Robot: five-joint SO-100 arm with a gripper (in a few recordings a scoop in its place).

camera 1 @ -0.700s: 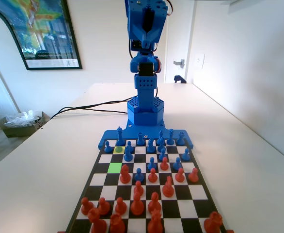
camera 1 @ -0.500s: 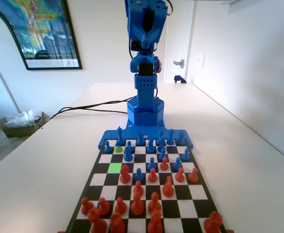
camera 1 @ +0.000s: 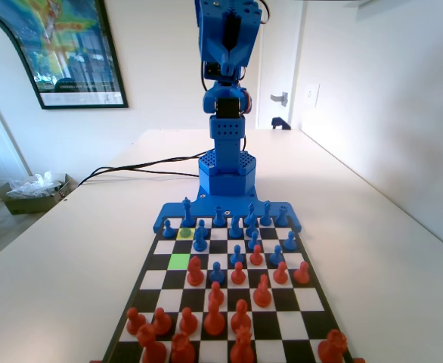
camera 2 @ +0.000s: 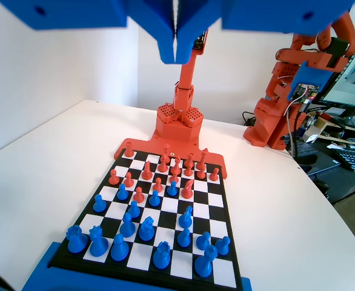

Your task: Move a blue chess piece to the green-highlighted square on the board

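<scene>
High above the board, the gripper hangs with its two jaws pressed together to a thin seam, nothing between them, in the wrist view. It sits well clear of every piece (the fixed view has the blue arm standing upright at the board's far end).

In the fixed view, the blue chess piece, a small greenish-teal pawn, stands on a yellow-highlighted square in the second rank from the far edge, towards the left. The green-highlighted square lies two ranks nearer the camera, in the same file, and is bare. An orange-red piece stands just beside it on the right, slightly nearer. A taller blue piece stands just right of the pawn.

Other blue pieces crowd the far ranks of the board, and orange-red ones fill the near ranks. The board rests on a white table.
</scene>
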